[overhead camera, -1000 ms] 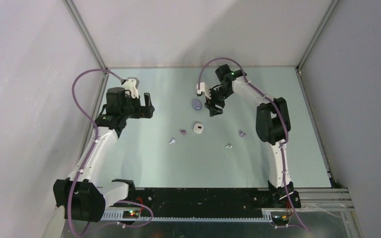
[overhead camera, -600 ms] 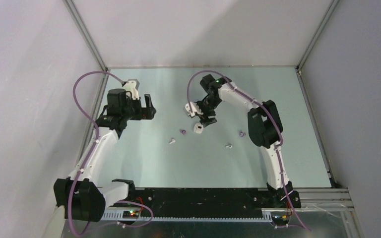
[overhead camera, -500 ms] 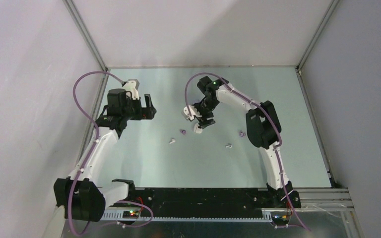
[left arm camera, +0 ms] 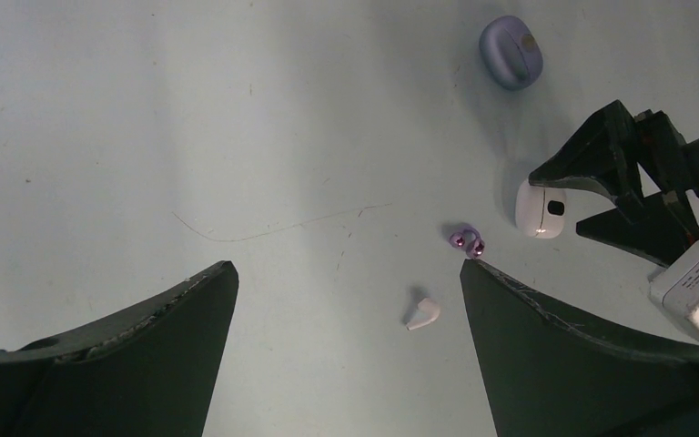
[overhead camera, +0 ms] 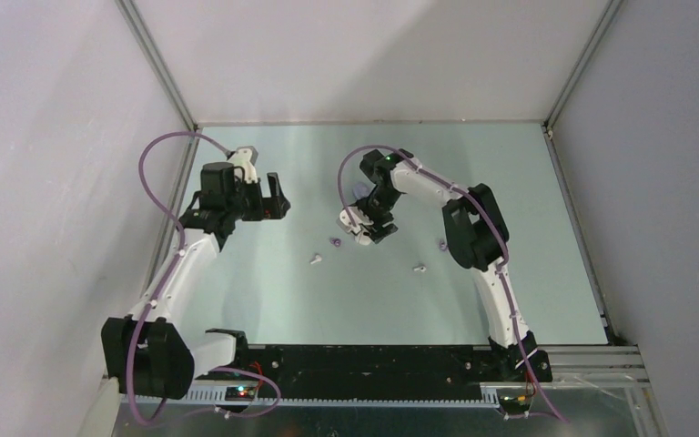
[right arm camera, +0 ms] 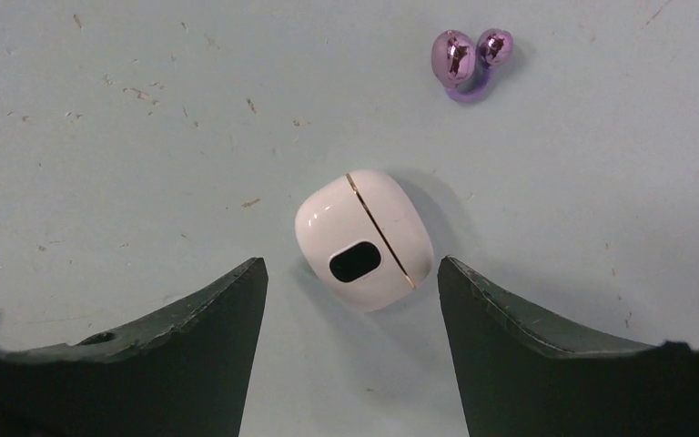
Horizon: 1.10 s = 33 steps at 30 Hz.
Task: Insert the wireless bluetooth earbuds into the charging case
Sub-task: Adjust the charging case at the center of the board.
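While both arms reach out over the pale blue-green matte tabletop (overhead camera: 264,300), we see the left gripper (left arm camera: 346,273) hanging above bare surface toward the left wall, its two dark fingers spread wide with nothing between them. The right gripper (right arm camera: 350,266) hovers low over the middle, jaws likewise apart, straddling the glossy white rounded plastic charging case (right arm camera: 364,238), which lies shut with a gap on either side. The lilac oval plastic case (left arm camera: 511,52) lies farther back, also shut. All the earbuds lie loose outside the cases: a shiny purple earbud (right arm camera: 469,59) just left of the white case, a stubby white earbud (left arm camera: 423,313) nearer and farther left, and a second white earbud (overhead camera: 420,269) and second purple earbud (overhead camera: 442,244) well apart to the right.
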{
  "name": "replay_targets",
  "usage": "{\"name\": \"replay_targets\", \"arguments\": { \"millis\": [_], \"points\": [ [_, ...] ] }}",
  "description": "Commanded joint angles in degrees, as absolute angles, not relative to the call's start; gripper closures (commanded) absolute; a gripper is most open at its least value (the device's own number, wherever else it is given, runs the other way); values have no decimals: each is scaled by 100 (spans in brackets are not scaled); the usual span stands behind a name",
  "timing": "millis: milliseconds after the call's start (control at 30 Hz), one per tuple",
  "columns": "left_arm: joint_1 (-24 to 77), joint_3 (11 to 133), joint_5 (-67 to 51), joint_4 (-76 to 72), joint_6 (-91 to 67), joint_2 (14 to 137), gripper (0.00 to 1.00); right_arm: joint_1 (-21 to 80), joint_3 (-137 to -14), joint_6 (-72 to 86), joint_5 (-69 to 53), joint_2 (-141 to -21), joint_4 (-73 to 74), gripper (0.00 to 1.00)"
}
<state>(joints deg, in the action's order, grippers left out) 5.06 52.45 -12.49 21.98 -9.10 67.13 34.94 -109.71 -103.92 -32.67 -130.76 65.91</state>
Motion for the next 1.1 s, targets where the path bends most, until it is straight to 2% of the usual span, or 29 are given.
{"name": "replay_targets", "arguments": {
  "millis": [0, 333, 667, 867, 1067],
  "points": [
    [475, 5383, -1409, 2039, -1041, 6737, 0, 3599, -10913, -10592, -3282, -13130, 6522, 27],
    [480, 5356, -1476, 2013, -1087, 6709, 0, 3725, -10767, -10627, -3077, -13227, 6552, 35],
    [484, 5306, -1622, 1796, -1169, 6731, 0, 3578, -10796, -9798, -2812, -13152, 6962, 30],
    [537, 5318, -1655, 1696, -1219, 6774, 1, 3573, -10796, -9147, -3009, -13133, 6786, 36],
    [596, 5371, -1646, 1679, -1260, 6840, 1, 3605, -10760, -7935, -3162, -13109, 6161, 34]
  ]
}}
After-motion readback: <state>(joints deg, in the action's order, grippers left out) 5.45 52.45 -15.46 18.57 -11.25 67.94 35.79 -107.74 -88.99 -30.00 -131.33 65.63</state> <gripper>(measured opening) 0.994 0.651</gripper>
